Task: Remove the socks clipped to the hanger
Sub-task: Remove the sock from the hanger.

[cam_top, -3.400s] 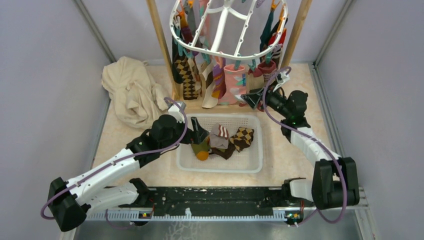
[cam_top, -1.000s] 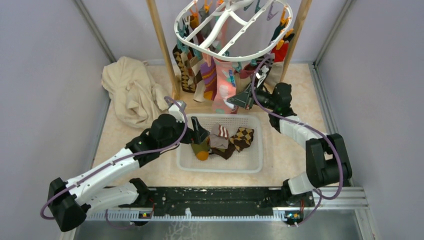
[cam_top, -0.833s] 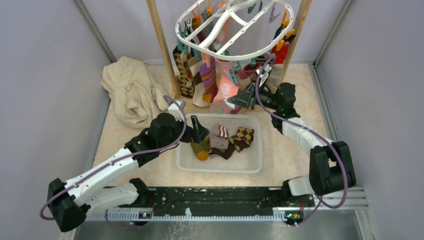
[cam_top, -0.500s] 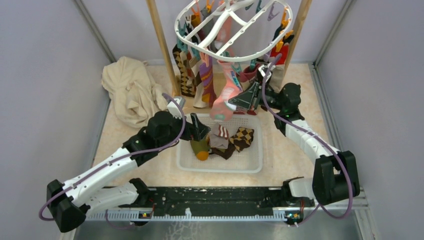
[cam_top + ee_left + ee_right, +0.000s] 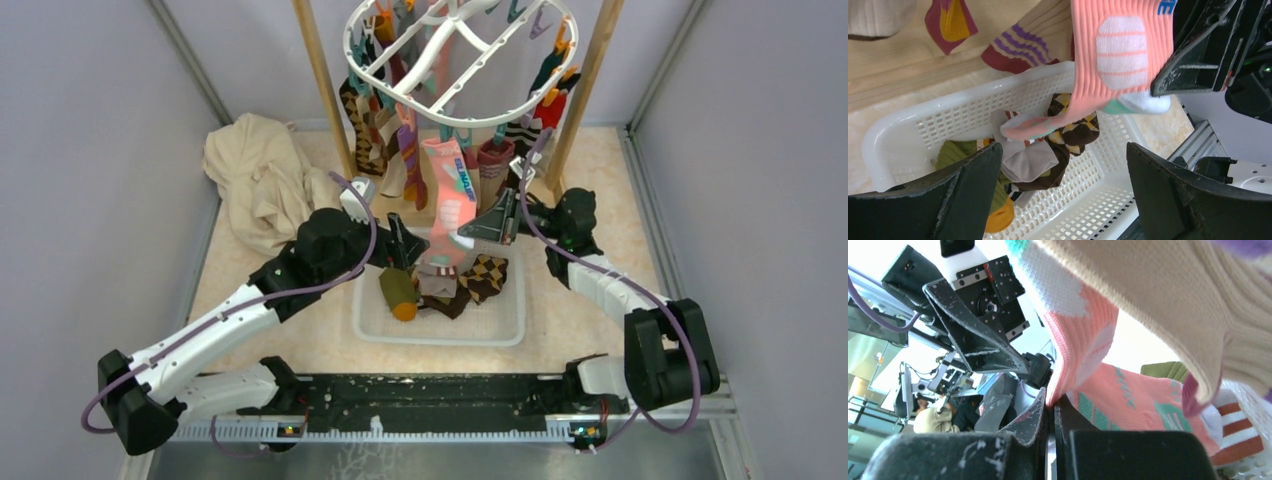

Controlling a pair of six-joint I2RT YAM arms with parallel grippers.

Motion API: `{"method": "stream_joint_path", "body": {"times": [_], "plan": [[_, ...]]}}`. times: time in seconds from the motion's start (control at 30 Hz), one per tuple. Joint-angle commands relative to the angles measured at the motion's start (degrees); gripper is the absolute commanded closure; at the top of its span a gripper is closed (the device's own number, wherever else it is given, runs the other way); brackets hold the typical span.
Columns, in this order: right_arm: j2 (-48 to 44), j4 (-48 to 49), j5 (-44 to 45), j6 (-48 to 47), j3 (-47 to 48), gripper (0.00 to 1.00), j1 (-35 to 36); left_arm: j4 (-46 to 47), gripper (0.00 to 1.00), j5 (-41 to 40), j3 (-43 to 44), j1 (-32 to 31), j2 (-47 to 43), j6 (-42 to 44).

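Overhead, right gripper: I see it clamped on the lower part of a pink sock.
Overhead, pink sock: it stretches up and away from those fingers to the near rim of the white hanger, where more socks hang.
Overhead, left gripper: spread wide, holding nothing, just left of the pink sock.
Left wrist, basket: I see it below my parted fingers, with loose socks inside and the pink sock's toe dangling above them.
Right wrist, grip: the fingers are pressed flat together on the pink fabric, and a cream sock crosses above.
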Motion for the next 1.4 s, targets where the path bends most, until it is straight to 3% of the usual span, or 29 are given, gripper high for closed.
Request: {"method": "stream_joint_path", "body": {"times": [0.0,0.17,0.4,0.47,0.6,0.7,1.1,1.37], "plan": [[-1.12,12.77,-2.62,6.40,-1.69,0.99,0.18,2.26,0.01,0.37,3.78,0.07,1.10,2.66],[-0.42,19.73,-2.34,11.70,-3.59,1.00,0.26,2.78,0.01,-0.58,6.47,0.11,2.14,4.93],[-1.67,19.46,-0.20,11.05,-3.98,1.00,0.32,2.39,0.01,-0.84,10.46,0.11,4.90,6.71],[-3.74,14.95,1.96,7.34,-3.58,1.00,0.48,2.44,0.01,-0.50,10.80,0.11,5.87,6.67],[-9.59,-12.92,9.42,-10.93,1.21,1.00,3.25,2.76,0.01,0.08,9.83,0.06,7.50,5.98],[-13.47,-23.76,17.24,-19.89,4.33,1.00,6.06,3.34,0.01,0.34,8.85,0.11,7.97,5.49],[-15.45,-39.57,40.67,-27.74,10.89,1.00,16.60,4.27,0.01,1.25,6.95,0.10,8.05,4.52],[-11.26,-38.10,43.76,-21.02,11.59,1.00,18.61,4.84,0.01,1.95,3.99,0.07,7.00,4.27]]}}
